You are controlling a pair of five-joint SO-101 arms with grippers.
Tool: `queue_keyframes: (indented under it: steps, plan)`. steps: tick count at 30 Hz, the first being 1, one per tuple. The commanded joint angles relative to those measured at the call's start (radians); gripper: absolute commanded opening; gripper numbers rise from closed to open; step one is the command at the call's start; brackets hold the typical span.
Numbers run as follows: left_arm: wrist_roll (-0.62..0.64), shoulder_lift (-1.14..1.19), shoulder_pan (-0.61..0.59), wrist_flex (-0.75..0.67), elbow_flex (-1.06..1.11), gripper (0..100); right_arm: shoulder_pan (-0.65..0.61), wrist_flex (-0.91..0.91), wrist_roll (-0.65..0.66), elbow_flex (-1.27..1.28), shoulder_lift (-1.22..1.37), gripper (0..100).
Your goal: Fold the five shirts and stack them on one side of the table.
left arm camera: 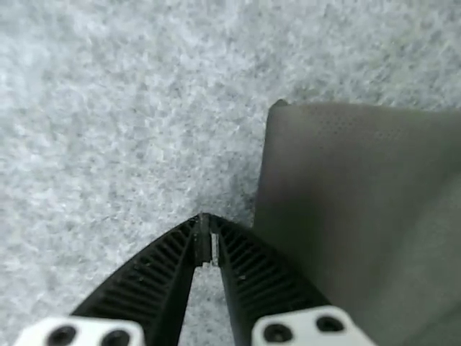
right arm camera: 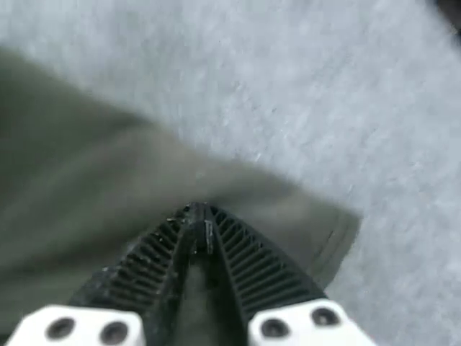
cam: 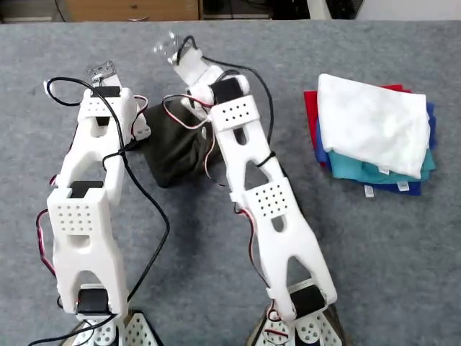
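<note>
Dark olive shirt (cam: 173, 155) lies loosely folded on the grey carpeted table (cam: 360, 259) between the forward ends of the two arms. It is well apart from the stack on the table's right side, where a white shirt (cam: 371, 122) tops a teal shirt (cam: 346, 166), a blue shirt (cam: 392, 186) and a red shirt (cam: 311, 115). The left gripper (left arm camera: 204, 238) has its ribbed fingers pressed together over bare carpet just beside the olive shirt's edge, and the right gripper (right arm camera: 198, 223) is likewise pressed together above the olive cloth, though contact cannot be judged.
</note>
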Motion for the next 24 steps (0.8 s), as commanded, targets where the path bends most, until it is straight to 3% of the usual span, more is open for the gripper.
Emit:
queue_keyframes:
  steps: [1, 6, 15, 24]
  plan:
    - [-0.006, -0.036, -0.015, 0.002, -0.008, 2, 0.044, 0.149, 0.018, -0.005, -0.008, 0.3]
    - [-0.008, -0.036, -0.021, -0.003, -0.008, 2, 0.116, 0.434, 0.186, -0.081, -0.056, 0.2]
    - [-0.008, -0.036, -0.020, 0.005, -0.005, 2, 0.255, 0.445, 0.203, -0.102, -0.163, 0.2]
    - [-0.008, -0.036, -0.023, 0.003, -0.008, 2, 0.246, 0.446, 0.199, -0.045, -0.205, 0.2]
